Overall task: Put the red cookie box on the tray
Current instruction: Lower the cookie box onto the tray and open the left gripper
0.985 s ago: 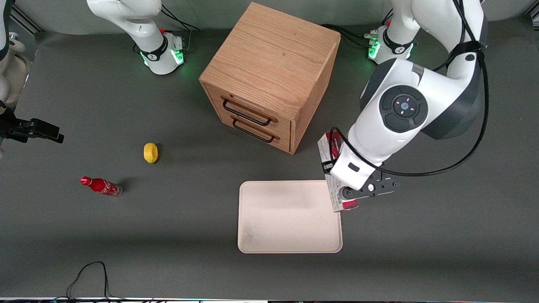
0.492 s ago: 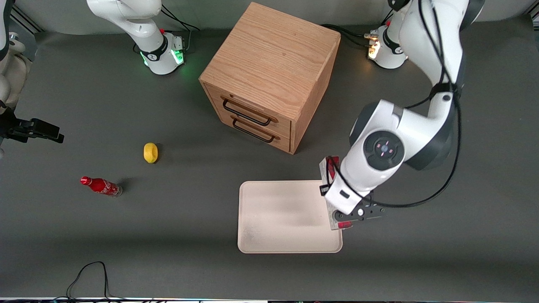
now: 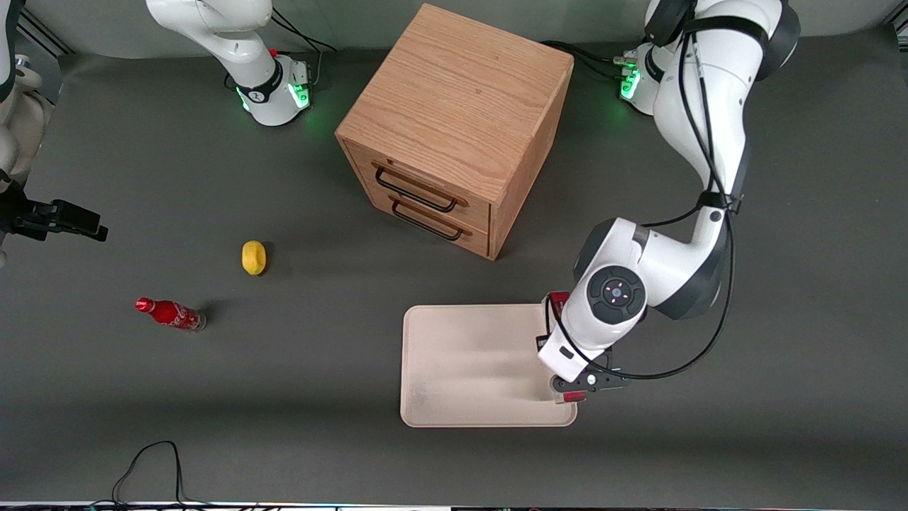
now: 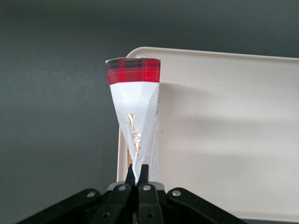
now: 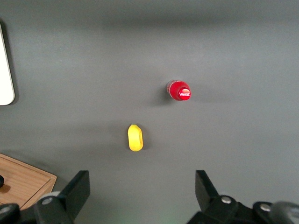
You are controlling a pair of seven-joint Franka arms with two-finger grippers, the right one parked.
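The red cookie box (image 4: 137, 105) is pinched between my left gripper's (image 4: 138, 175) shut fingers; it is white on its side with a red tartan end. In the front view the gripper (image 3: 568, 392) hangs low over the cream-white tray (image 3: 468, 362), at the tray's edge toward the working arm's end. The wrist hides most of the box there; red bits show at both ends. The box runs along that rim of the tray (image 4: 224, 140), its far end over a corner. Whether it touches the tray I cannot tell.
A wooden two-drawer cabinet (image 3: 454, 128) stands farther from the front camera than the tray. A lemon (image 3: 253, 257) and a red soda bottle (image 3: 170, 314) lie toward the parked arm's end. A black cable (image 3: 149, 461) loops at the table's front edge.
The left arm has come down and moved nearer to the front camera, carrying the box from above the tray's corner to low along the tray's edge.
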